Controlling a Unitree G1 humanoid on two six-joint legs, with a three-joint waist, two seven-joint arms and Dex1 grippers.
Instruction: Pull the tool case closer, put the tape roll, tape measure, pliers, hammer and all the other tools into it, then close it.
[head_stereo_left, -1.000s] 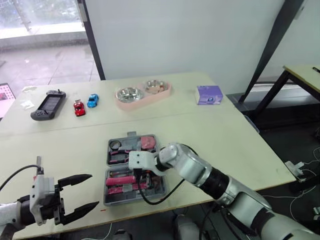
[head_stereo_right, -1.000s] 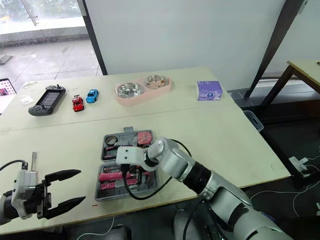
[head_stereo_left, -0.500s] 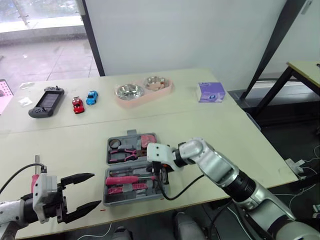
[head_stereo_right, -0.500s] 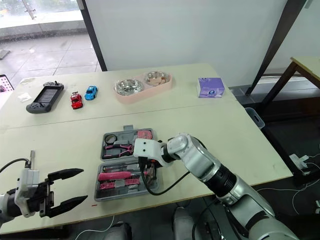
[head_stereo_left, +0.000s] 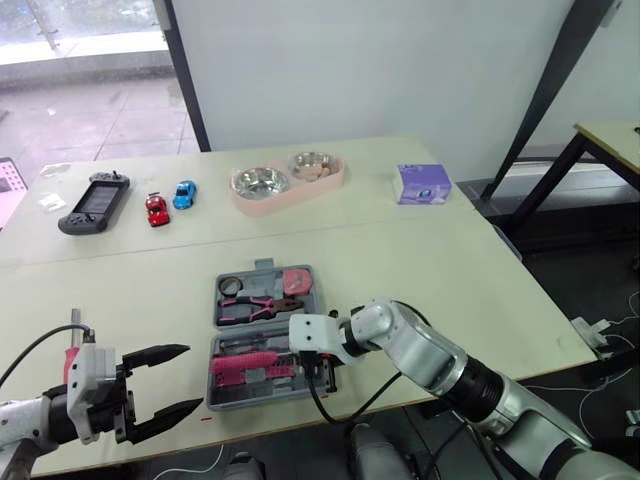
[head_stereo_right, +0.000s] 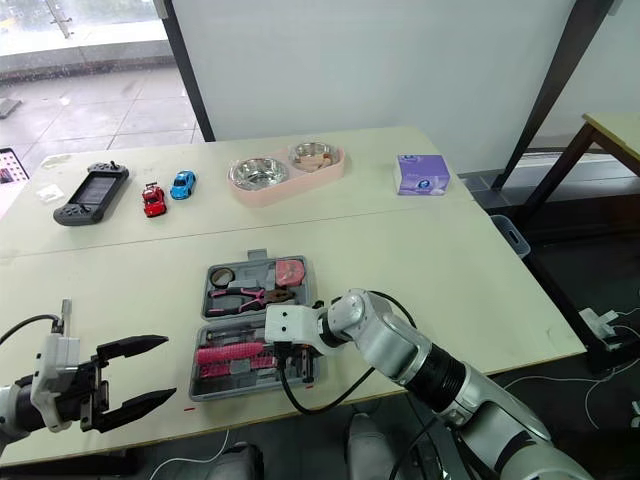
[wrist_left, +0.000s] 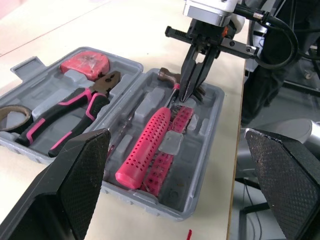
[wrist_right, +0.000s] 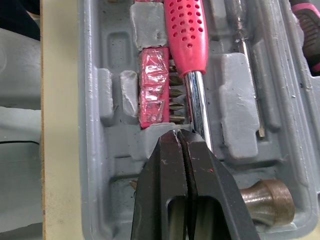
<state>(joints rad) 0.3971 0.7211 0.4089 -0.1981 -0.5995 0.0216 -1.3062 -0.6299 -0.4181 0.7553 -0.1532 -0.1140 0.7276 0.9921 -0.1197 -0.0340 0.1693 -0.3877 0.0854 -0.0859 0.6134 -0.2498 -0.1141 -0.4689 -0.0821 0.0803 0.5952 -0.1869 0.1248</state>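
1. Tool case (head_stereo_left: 214, 396) open at worktop's (head_stereo_left: 450, 270) near edge; hammer (wrist_left: 150, 145), pliers (wrist_left: 75, 117), tape measure (wrist_left: 82, 61), tape roll (wrist_left: 7, 117) inside.
2. Right gripper (wrist_right: 184, 142) jaws together inside it, left gripper's (head_stereo_left: 190, 378) apart.
3. You likely just need to add the pink-handled tool by the left gripper and close it.

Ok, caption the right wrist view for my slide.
Shut right gripper over the hammer in the tool case, beside a pink bit holder.

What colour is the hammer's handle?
The hammer handle is pink, dotted with small holes; right wrist view shows it best.
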